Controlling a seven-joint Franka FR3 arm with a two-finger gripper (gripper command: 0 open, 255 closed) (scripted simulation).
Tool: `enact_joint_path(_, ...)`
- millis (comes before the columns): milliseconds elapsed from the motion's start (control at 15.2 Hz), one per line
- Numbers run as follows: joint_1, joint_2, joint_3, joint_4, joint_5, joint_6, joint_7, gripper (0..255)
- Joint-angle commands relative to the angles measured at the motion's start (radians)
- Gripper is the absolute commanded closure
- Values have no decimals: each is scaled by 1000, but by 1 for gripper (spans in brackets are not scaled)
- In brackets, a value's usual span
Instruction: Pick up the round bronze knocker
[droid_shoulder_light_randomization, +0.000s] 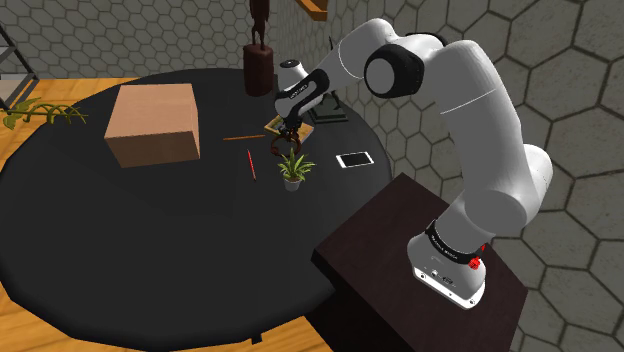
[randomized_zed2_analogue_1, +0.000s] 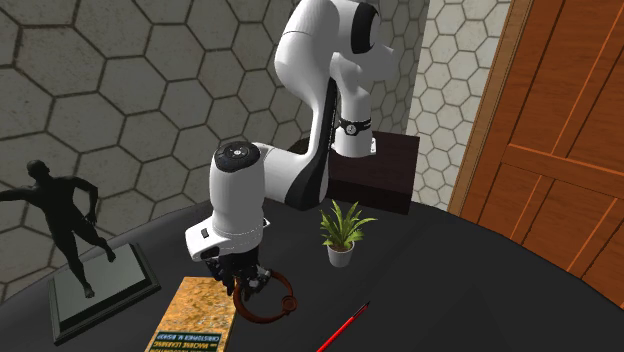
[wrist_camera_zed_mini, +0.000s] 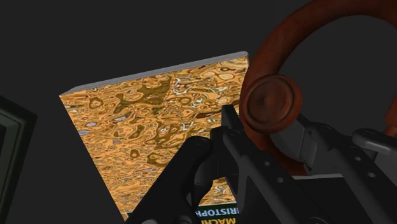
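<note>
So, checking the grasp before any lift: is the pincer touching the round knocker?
Touching. The wrist view shows the pincer shut on the reddish-brown knocker, its ring clasped between the black fingers.

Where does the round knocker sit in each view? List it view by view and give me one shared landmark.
Shoulder view: the knocker is just above centre, under the gripper, beside the potted plant.
Second exterior view: bottom centre, at the gripper, right of the orange marbled book.
Wrist view: reddish-brown ring and knob, close against the gripper.
Shared landmark: the orange marbled book next to the knocker.
</note>
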Motion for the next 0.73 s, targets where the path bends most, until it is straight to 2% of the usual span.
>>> enact_joint_path(0, 0, 0, 0, 0, 0, 0, 0, 255)
enact_joint_path(264, 0, 0, 0, -1, 0, 1, 0, 255)
enact_joint_path(660, 1, -66, 0, -30, 0, -36, -5, 255)
